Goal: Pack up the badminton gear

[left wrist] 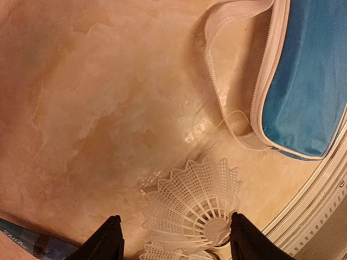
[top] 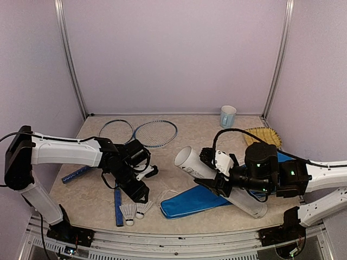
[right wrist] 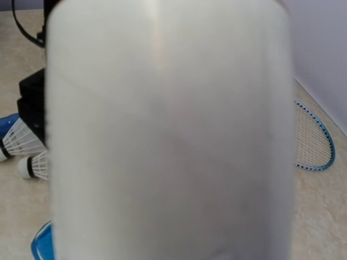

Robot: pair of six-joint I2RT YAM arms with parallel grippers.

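Marble tabletop (top: 200, 130), L gripper (left wrist: 174, 234) open astride a shuttlecock (left wrist: 190, 203) by front edge, R gripper (top: 219, 177) clamped on tube (top: 190, 160) mid-table: off-centre pinch could crush feathers or flick it away.

Left hand (left wrist: 174, 241) straddling a shuttlecock (left wrist: 195, 208), bare surface (left wrist: 97, 108) free ahead of it, blue cover (left wrist: 309, 81) with loose zip edge crowding ahead-right, racket handle (left wrist: 32, 245) close beside one finger, white tube (right wrist: 168, 135) filling everything ahead of right hand (top: 219, 174)
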